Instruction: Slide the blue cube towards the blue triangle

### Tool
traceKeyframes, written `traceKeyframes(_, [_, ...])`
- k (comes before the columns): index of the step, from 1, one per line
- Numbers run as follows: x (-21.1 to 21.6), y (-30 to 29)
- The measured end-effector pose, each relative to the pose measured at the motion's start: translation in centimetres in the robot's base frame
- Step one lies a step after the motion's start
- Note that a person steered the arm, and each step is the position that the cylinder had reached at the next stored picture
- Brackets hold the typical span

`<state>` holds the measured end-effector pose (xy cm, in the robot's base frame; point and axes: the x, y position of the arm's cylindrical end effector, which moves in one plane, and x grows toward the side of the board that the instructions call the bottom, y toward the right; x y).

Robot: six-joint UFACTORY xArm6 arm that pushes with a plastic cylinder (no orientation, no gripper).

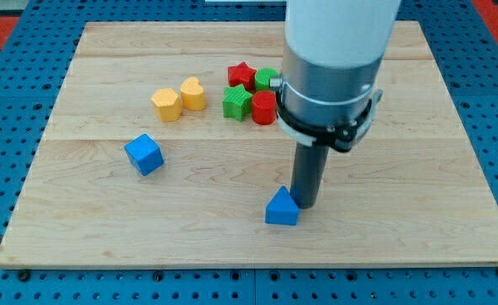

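Observation:
The blue cube point(144, 154) lies on the wooden board at the view's left of centre. The blue triangle point(282, 207) lies near the view's bottom centre, well to the right of the cube. My tip point(304, 204) rests on the board just right of and behind the blue triangle, touching or nearly touching it. The tip is far to the right of the blue cube.
Two yellow blocks point(179, 99) sit above the cube. A cluster of a red star point(241, 74), a green star-like block point(236, 102), a red block point(263, 108) and a green block point(266, 79) sits at top centre, partly behind the arm. The board edge point(257, 264) runs along the bottom.

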<state>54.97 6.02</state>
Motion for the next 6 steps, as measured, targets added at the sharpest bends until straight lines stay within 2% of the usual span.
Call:
traceKeyframes(2, [0.8, -6.2])
traceKeyframes(3, [-1.2, -9.0])
traceKeyframes(4, [-8.0, -8.4])
traceKeyframes(5, [-9.9, -17.0])
traceKeyframes(6, [-9.6, -24.7])
